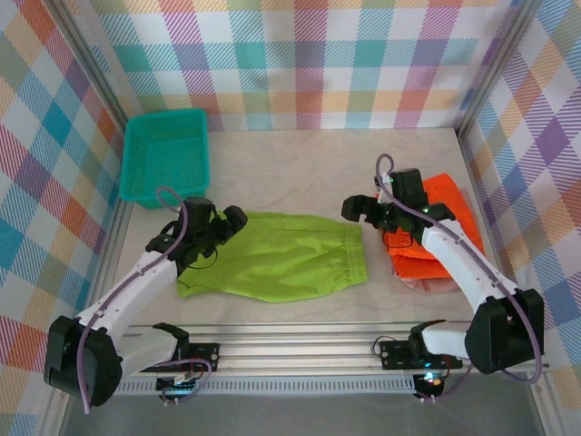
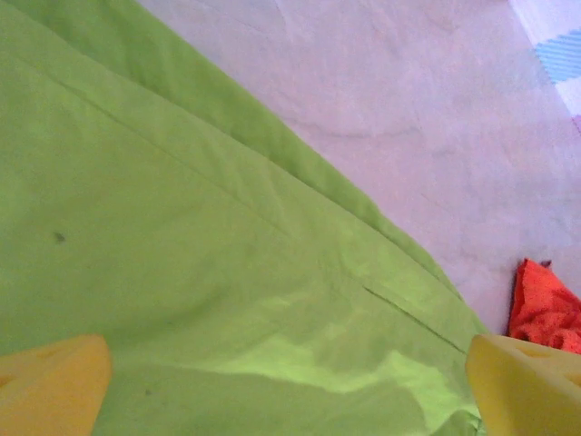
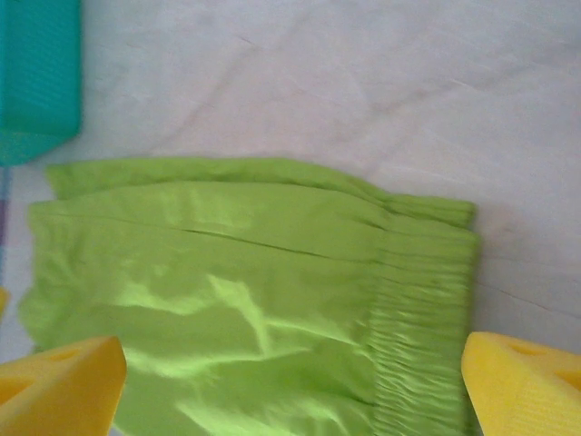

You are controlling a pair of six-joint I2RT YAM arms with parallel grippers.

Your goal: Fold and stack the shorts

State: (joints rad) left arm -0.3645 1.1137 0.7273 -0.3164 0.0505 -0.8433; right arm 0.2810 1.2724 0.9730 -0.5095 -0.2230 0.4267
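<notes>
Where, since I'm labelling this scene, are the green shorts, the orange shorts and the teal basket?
green shorts (image 1: 272, 254): top external view, middle of the cloth.
orange shorts (image 1: 452, 198): top external view, its far right part.
teal basket (image 1: 168, 159): top external view, its mesh floor.

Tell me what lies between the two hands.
The lime green shorts lie flat between the left hand and the right hand, clearest in the top view.

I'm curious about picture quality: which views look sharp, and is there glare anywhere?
Top view: sharp, evenly lit. Left wrist view: soft focus, pinkish cast on the table, bright patch on the green shorts. Right wrist view: slightly blurred, shiny glare streaks on those shorts.
</notes>
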